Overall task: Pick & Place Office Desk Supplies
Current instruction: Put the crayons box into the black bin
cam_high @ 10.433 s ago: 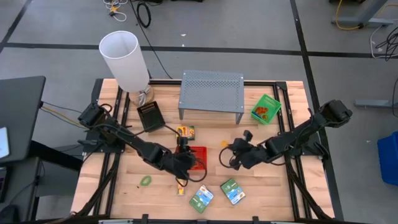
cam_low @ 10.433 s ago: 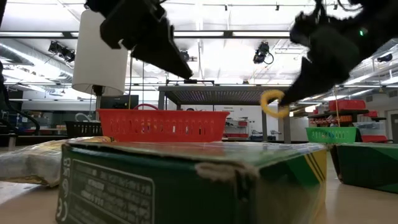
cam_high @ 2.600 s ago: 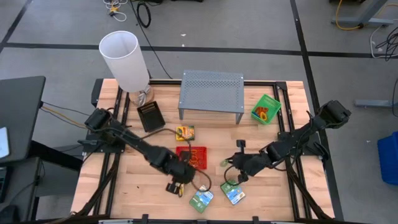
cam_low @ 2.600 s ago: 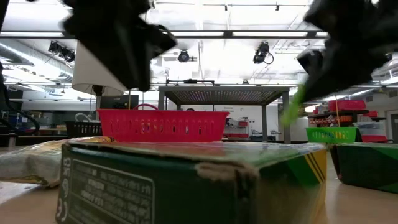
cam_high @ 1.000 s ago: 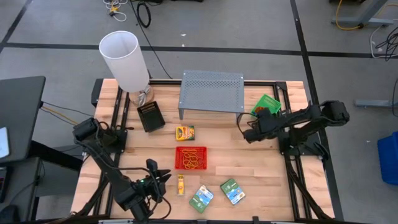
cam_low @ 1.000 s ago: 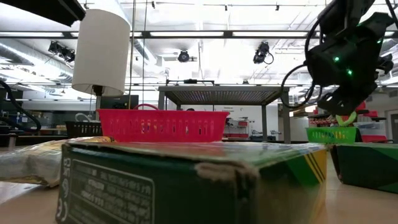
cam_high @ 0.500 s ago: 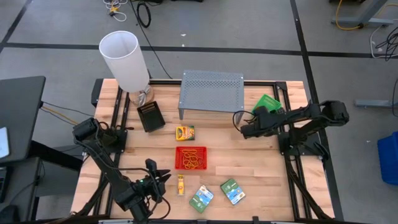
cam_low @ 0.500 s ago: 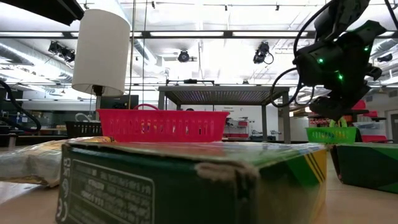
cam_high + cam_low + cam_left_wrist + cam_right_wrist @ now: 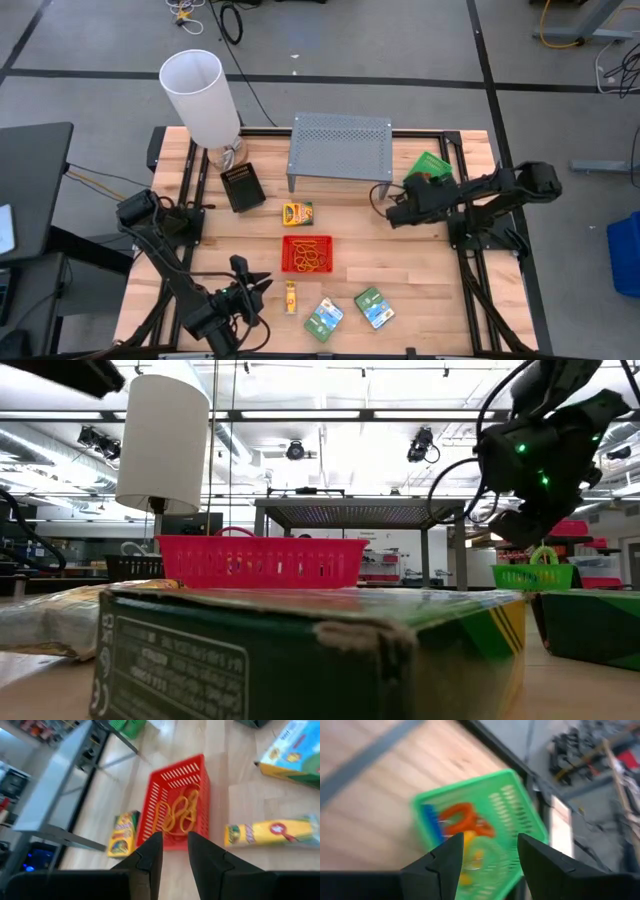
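My right gripper (image 9: 487, 855) now hanging wide over green tray (image 9: 470, 832); band just dropped in; one more sorted.

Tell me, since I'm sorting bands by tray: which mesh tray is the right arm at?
The green mesh tray at the table's far right corner, under the right gripper; the red mesh tray sits mid-table.

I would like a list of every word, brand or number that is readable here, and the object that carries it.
No text here reads with certainty.
Crayon box: print too small.
Yellow pack: red logo, blurred.
Green box nearest the low camera: white print lines, blurred and seen at a slant.
Green-blue packets: print too small.
Black box: no label visible.
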